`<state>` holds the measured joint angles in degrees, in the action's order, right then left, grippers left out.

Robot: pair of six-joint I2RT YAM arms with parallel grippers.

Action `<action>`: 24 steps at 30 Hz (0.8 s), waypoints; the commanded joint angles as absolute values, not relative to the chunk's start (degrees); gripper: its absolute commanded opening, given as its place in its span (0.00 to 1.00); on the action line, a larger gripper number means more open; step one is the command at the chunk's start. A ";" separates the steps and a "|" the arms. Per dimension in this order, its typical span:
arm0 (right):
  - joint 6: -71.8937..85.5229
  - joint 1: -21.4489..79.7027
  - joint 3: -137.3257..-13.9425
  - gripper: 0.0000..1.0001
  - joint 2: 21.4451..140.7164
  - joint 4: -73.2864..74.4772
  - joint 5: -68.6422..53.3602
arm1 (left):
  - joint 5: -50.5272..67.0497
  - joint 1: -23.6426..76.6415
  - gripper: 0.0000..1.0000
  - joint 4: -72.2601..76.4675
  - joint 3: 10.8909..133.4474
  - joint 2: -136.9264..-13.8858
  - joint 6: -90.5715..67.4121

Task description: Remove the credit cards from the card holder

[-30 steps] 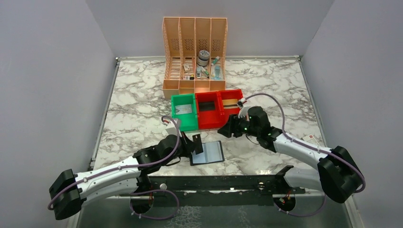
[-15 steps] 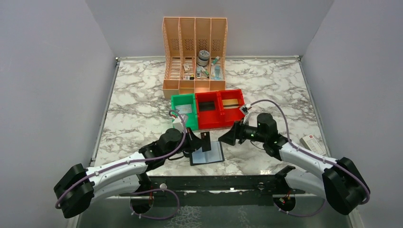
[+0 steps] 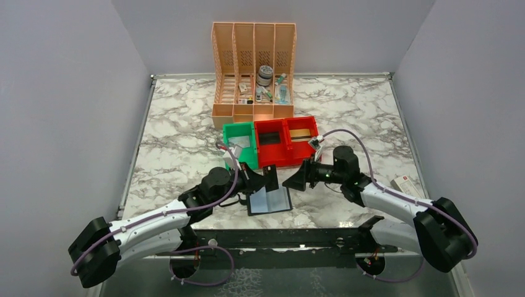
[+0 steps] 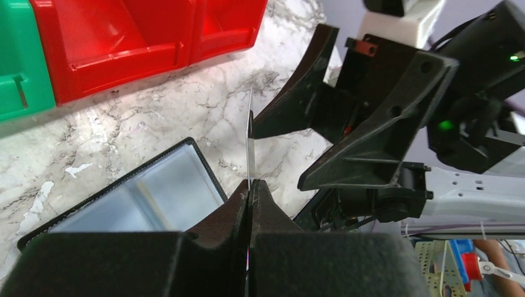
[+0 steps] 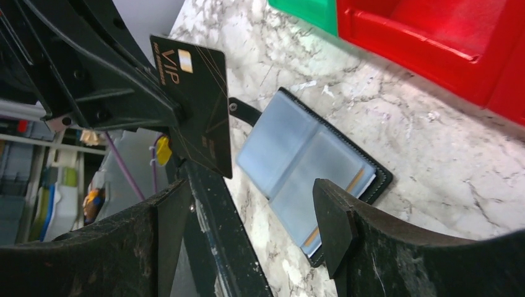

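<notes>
While my left fingers (image 4: 267, 209) clamp a dark card (image 5: 198, 105) and my right fingers (image 5: 337, 216) gape empty, a tan card (image 5: 354, 180) sits in the card holder (image 5: 278, 139) below.

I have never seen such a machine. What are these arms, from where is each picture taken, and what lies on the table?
These are two robot arms fixed at the near edge of a marble table. One picture looks down from above and behind them. The other two come from a camera on each wrist and show that arm's own jaws. The left arm has its jaws shut on a dark card marked VIP, held up in the air near the black card holder, which lies open on the table. The right arm points at that card with its jaws open, holding nothing. Behind stand a green bin, red bins and a peach rack of small items.
</notes>
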<state>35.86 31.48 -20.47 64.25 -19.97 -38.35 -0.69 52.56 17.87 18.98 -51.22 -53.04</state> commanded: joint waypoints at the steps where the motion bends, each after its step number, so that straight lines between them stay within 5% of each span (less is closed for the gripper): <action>1: 36.25 31.24 -22.79 0.74 67.38 -26.02 -45.69 | -2.51 51.43 0.00 24.62 15.60 -48.17 -53.93; 10: 38.20 29.17 -26.50 0.74 72.32 -29.05 -53.63 | 0.61 50.09 0.00 26.24 14.29 -44.96 -50.41; 16: 39.97 28.12 -27.50 0.75 76.53 -33.98 -55.92 | 16.66 42.73 0.00 27.23 17.47 -47.93 -47.19; 24: 46.18 28.12 -28.14 0.74 80.09 -43.97 -60.55 | 23.39 40.94 0.00 39.52 15.16 -53.06 -51.87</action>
<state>43.88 28.21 -26.13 79.88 -37.76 -57.12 17.21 41.71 30.37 15.66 -52.12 -49.91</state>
